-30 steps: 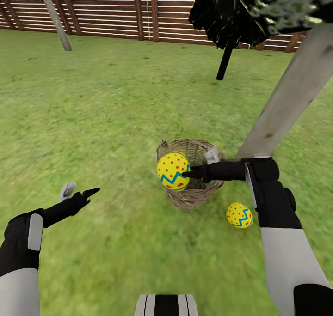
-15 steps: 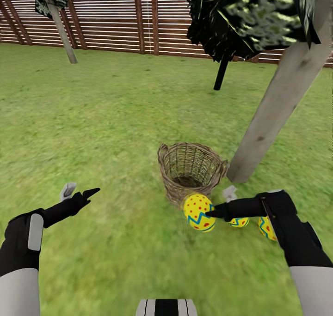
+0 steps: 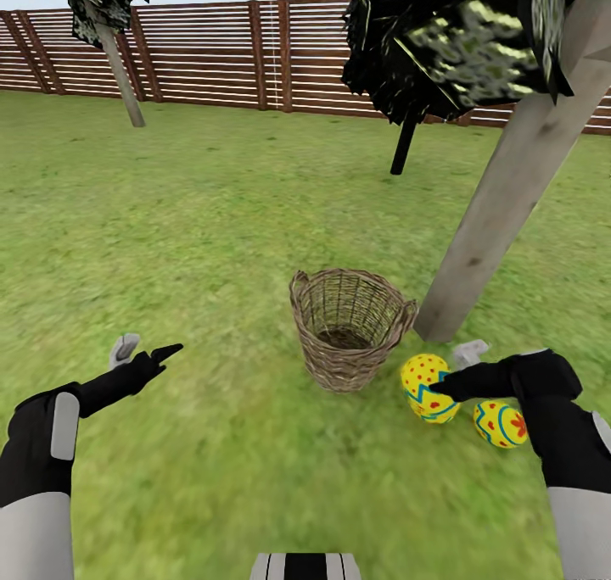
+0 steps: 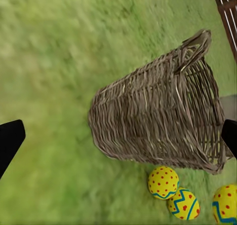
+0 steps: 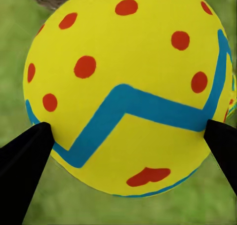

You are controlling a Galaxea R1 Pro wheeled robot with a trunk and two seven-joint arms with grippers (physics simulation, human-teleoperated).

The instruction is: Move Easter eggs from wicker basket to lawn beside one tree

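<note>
No eggs are showing inside the wicker basket (image 3: 348,326); the right gripper (image 3: 441,387) is clamping one Easter egg (image 3: 427,387) between its jaws, while the left gripper (image 3: 146,357) is hanging open.

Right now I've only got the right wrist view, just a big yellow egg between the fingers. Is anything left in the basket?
Observer: No. The head view shows the wicker basket empty down to its bottom.
Operator: Where are the other eggs?
Observer: The left wrist view shows all three eggs grouped close beside the basket.
Operator: Any tree nearby?
Observer: Yes, the thick pale trunk meets the lawn just behind your right gripper.
</note>
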